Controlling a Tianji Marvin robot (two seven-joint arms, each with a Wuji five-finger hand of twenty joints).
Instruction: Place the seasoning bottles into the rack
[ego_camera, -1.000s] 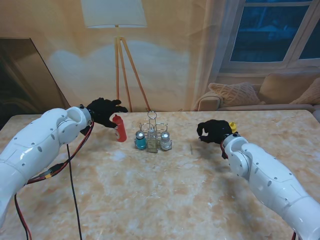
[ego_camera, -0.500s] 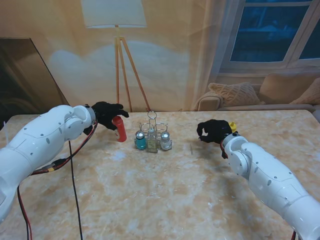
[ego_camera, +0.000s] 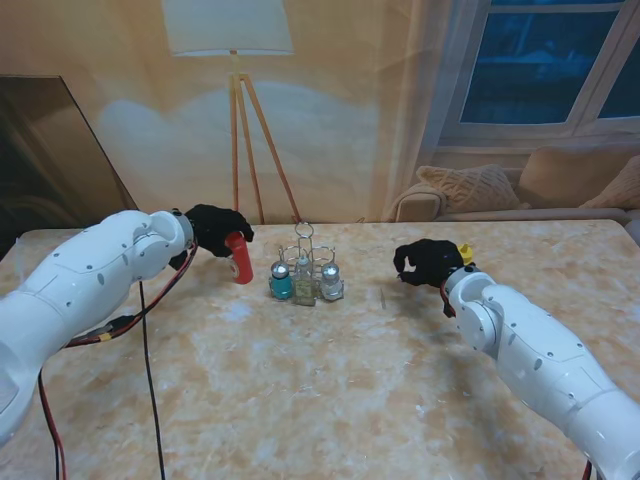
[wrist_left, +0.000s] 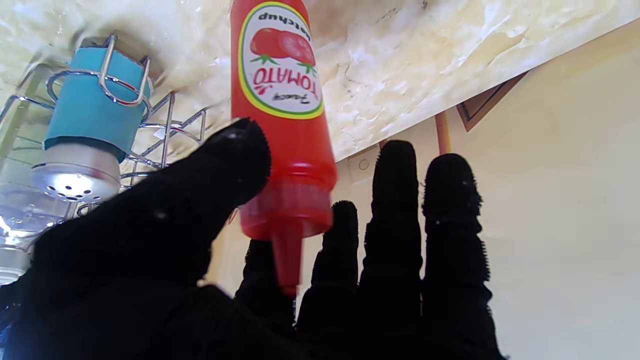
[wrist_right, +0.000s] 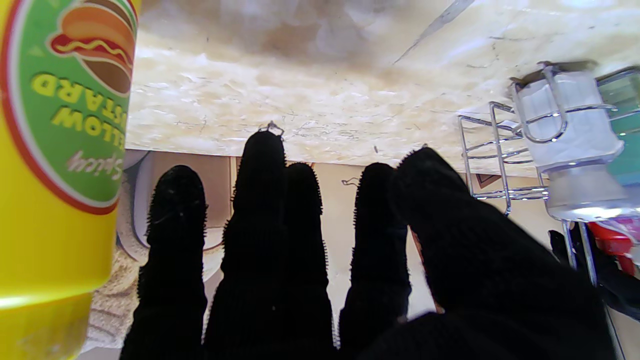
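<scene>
While three small shakers already sit in the chrome wire rack (ego_camera: 305, 262), our left robot hand (ego_camera: 212, 229) is closing loosely around the red ketchup squeeze bottle (ego_camera: 238, 257) at the rack's nine o'clock, and our right robot hand (ego_camera: 425, 262), fingers partly curled and holding nothing, waits beside the yellow mustard bottle (ego_camera: 464, 253) at three o'clock, so both remain on the marbled table (ego_camera: 330, 390).

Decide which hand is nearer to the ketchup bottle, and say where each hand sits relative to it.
Left. The left hand is right at the ketchup bottle, fingers around its top. The right hand is far across the table, beyond the rack, beside the mustard bottle.
</scene>
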